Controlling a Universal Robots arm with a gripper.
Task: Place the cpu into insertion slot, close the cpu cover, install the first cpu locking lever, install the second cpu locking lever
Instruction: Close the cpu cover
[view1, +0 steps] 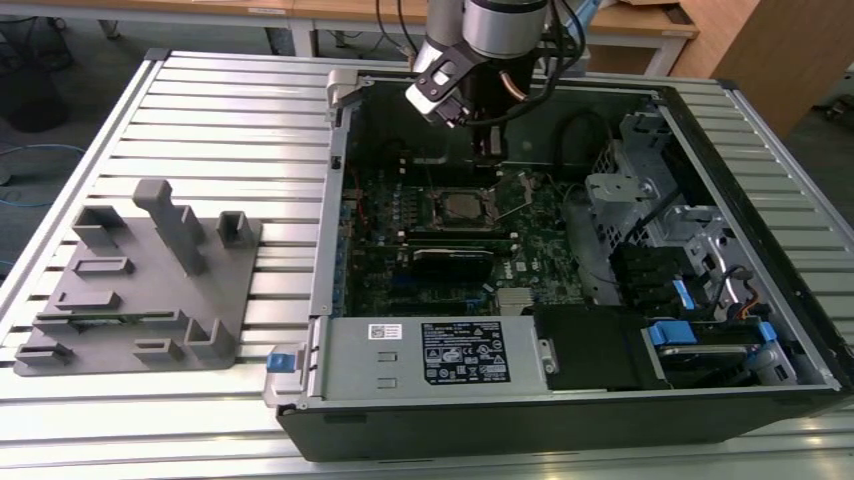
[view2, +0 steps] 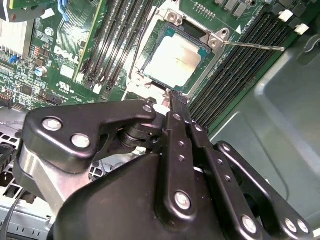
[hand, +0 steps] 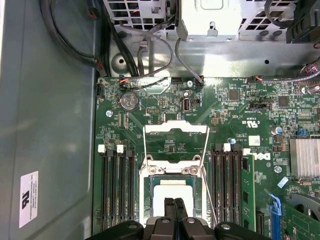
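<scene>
**Desk:** Where's the chip right now?

**Me:** In the first wrist view I see the cpu (hand: 172, 197) lying flat in the insertion slot (hand: 149, 192), silver top up. It looks squarely seated, but my claw hides its near edge, so I can't vouch for that side.

**Desk:** And the claw?

**Me:** The claw (hand: 175, 204) has its fingers pressed together with nothing between them. It hangs just over the slot's near edge.

**Desk:** The cover?

**Me:** The cpu cover (hand: 175, 130) stands open on the far side of the slot from the claw. I can see the green motherboard (hand: 235, 115) through its cut-out. In the second wrist view one locking lever (view2: 255, 46) sticks out free over the memory slots (view2: 235, 70).

**Desk:** So which step are you on?

**Me:** Closing the cover, as I judge it, since the chip is in and nothing is latched. To do it well I'd use the joined fingers as one blunt pusher. I'd meet the cover at its free edge, not near the hinge, and guide it over in an arc so it settles on the chip without slapping it. I'd press only on the metal frame, never through the cut-out. I'd also check that both wire levers sit outside the frame, so nothing gets trapped under it.
</scene>
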